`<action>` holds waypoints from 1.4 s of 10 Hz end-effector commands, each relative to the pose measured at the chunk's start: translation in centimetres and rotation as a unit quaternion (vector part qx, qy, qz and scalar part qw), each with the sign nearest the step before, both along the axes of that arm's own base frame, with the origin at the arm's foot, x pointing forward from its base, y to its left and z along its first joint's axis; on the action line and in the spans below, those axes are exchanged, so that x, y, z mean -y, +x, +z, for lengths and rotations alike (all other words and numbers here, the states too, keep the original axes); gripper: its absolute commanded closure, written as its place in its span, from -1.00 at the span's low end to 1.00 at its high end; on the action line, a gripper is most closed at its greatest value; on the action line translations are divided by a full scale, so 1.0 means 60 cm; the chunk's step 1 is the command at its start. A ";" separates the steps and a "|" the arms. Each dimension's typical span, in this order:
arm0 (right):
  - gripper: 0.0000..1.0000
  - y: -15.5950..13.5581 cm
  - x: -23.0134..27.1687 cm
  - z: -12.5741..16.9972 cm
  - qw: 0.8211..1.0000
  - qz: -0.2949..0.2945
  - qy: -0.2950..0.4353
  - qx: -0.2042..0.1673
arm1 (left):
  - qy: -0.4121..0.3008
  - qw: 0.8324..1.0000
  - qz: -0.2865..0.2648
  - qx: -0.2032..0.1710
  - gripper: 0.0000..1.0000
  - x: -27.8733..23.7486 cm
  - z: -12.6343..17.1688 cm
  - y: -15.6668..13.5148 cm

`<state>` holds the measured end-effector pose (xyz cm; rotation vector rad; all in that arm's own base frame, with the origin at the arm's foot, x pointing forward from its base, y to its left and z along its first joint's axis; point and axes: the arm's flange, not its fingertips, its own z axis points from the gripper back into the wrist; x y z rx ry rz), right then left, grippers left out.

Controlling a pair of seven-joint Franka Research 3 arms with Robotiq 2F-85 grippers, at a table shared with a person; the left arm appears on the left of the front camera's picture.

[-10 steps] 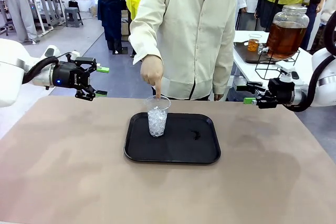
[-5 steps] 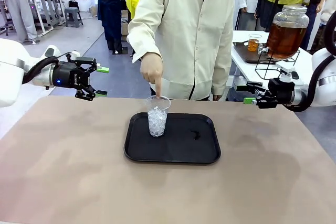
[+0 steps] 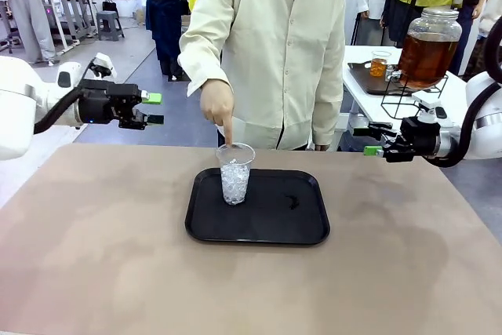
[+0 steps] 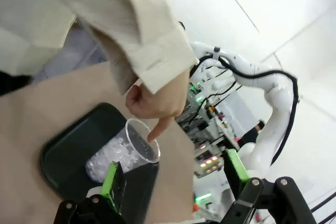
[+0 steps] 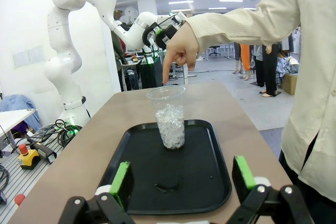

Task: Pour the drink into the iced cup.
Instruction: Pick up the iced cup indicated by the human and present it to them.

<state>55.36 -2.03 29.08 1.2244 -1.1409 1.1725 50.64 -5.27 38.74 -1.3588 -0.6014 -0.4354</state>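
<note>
Left gripper (image 3: 153,108) (agape) — hand (image 3: 216,104) at cup (image 3: 234,174)

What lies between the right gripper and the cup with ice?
In the right wrist view, between the right gripper and the cup lies bare black tray, with one small dark mark. Nothing stands there.
</note>
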 end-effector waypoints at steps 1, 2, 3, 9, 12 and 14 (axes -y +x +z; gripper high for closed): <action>-1.00 0.000 -0.003 0.006 1.000 0.001 -0.001 0.003 | -0.002 0.998 -0.014 0.064 -1.00 0.008 -0.025 -0.021; -1.00 0.000 -0.003 0.006 1.000 0.001 -0.001 0.003 | 0.013 0.996 -0.016 0.082 -1.00 0.011 -0.029 -0.025; -1.00 0.000 -0.003 0.006 1.000 0.001 -0.001 0.003 | 0.025 0.995 -0.014 0.095 -1.00 0.011 -0.028 -0.028; -1.00 0.000 -0.003 0.006 1.000 0.001 -0.001 0.003 | 0.014 0.997 -0.014 0.074 -1.00 0.007 -0.026 -0.017; -1.00 0.000 -0.003 0.006 1.000 0.001 -0.001 0.003 | 0.022 0.964 0.009 0.266 -1.00 0.011 -0.080 -0.013; -1.00 0.000 -0.003 0.006 1.000 0.001 -0.001 0.003 | 0.025 0.937 0.000 0.348 -1.00 0.018 -0.102 -0.016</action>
